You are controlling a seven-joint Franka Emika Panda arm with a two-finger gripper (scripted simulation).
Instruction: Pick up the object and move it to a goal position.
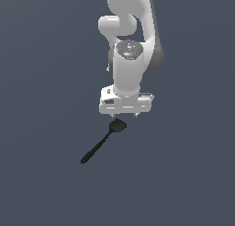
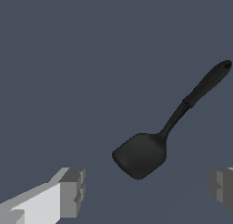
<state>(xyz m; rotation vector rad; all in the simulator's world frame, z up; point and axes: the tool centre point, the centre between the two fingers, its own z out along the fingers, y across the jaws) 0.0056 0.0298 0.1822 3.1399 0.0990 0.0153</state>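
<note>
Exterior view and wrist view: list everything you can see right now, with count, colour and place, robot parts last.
spatula: one, black, lying on the surface just below the fingers, head toward the arm, handle running toward the exterior view's lower left; not gripped.
surface: one, plain dark blue-grey, fills both views.
arm: one, white with grey joints, coming down from the top of the exterior view.
gripper: one, white body; fingers grey, spread wide apart, spatula head between them in the wrist view, no contact visible.

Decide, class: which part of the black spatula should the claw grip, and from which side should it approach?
Probably the neck of the spatula, just behind the head, from straight above. It lies flat, and the open claw hangs over the head end. Close across the thin rod, not the wide blade.
</note>
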